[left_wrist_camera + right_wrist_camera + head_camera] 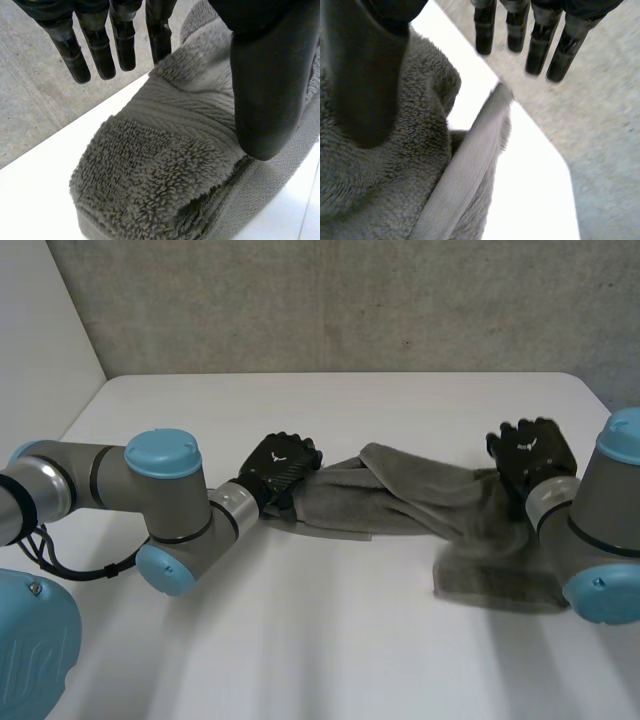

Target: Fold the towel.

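Towel (420, 505): grey, bunched & twisted, runs from centre to lower right of frame on white table (300, 640).
L hand (281, 466): left of centre, at towel's left end. Fingers (100, 55) straight & off the cloth, thumb (267, 90) lying over the pile, not clamped.
R hand (532, 452): right side of frame, at towel's right end. Fingers (537, 47) straight, clear of cloth, thumb (367, 85) against the pile, nothing pinched.
Hem band (465, 175): smooth strip, beside R thumb.

One towel (420, 505), two robot hands (283, 465) (530, 455), one table (300, 640).
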